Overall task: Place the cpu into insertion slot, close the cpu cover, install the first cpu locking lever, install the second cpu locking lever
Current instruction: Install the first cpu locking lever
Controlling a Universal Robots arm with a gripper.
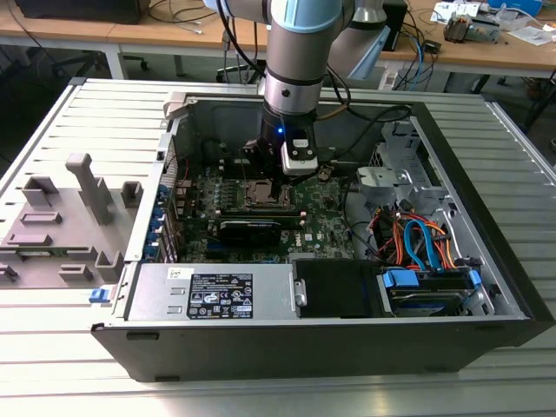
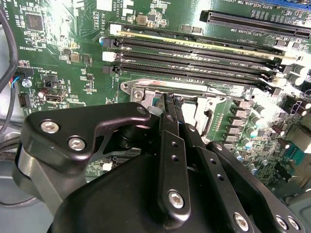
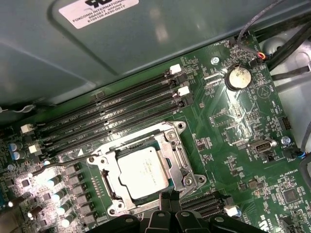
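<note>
Ribbed metal table (image 1: 69, 347) carries an open computer case (image 1: 330, 347) in the exterior view, with a grey fixture (image 1: 61, 217) on that view's left. The arm (image 1: 300, 52) reaches straight down into the case, and its pincer (image 1: 268, 175) hangs just above the insertion slot (image 1: 261, 195) on the green motherboard (image 1: 326, 221).

In the second wrist view the pincer (image 2: 170, 101) has its black fingers pressed together, pinching nothing that shows, with the tips over the insertion slot's silvery rim (image 2: 146, 91). Long black memory slots (image 2: 194, 56) run just beyond the slot.

In the first wrist view the cpu (image 3: 145, 171) sits flat in the insertion slot (image 3: 103, 161), and the cpu cover (image 3: 171, 145) lies down around it, framing its silvery top. The pincer (image 3: 167, 199) tips rest at the slot's edge, on the side away from the upper memory slots (image 3: 116, 114). A coin cell (image 3: 236, 77) lies well apart from the slot.
</note>
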